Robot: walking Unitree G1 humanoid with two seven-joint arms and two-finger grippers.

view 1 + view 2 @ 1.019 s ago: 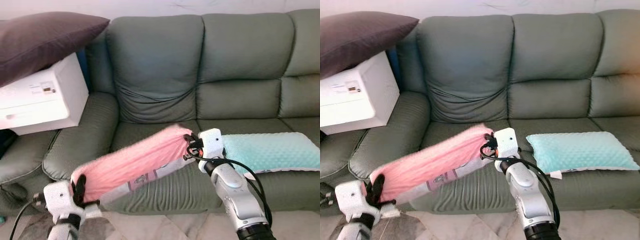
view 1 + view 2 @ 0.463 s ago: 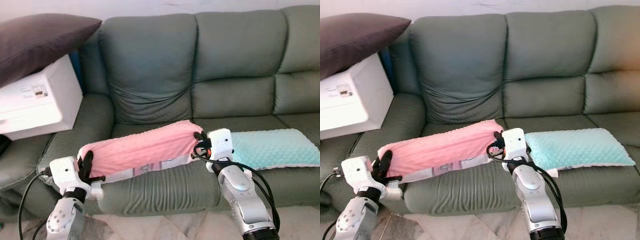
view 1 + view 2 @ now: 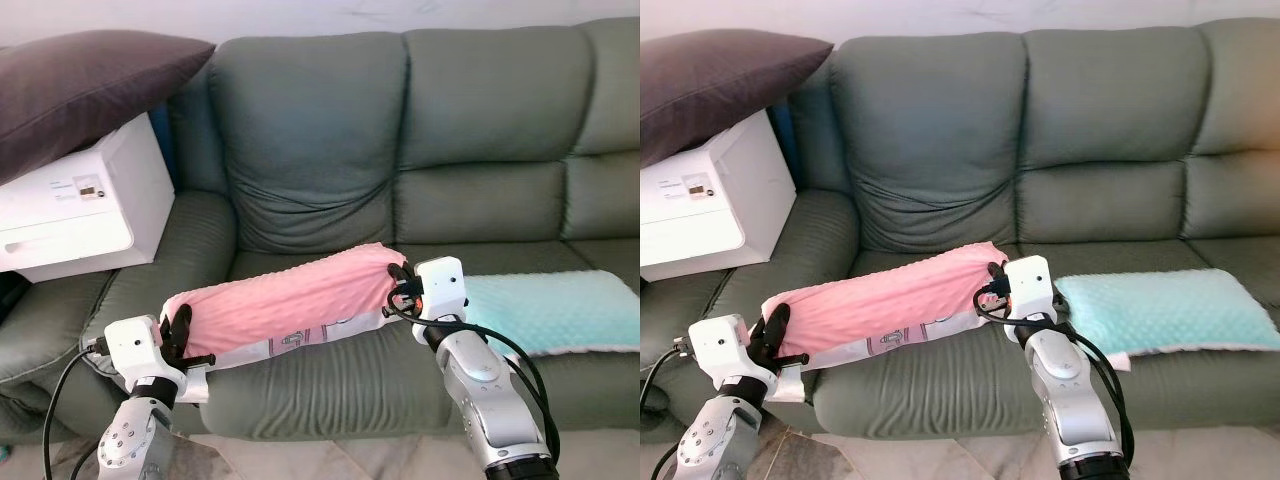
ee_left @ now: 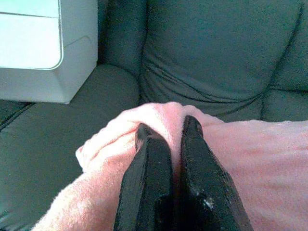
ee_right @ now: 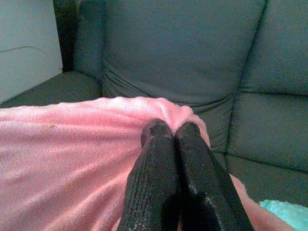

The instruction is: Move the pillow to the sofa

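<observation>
The pink pillow (image 3: 285, 305) is stretched between the left tool (image 3: 180, 330) and right tool (image 3: 398, 290), both clamped on it, over the sofa (image 3: 320, 370) seat.

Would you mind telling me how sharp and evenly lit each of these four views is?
Left and right eye views: sharp, soft even daylight, pink pillow and sofa crisp. Left wrist view: white box washed out, left hand fingers soft up close. Right wrist view: dimmer, grainy, right hand fingers slightly blurred.
</observation>
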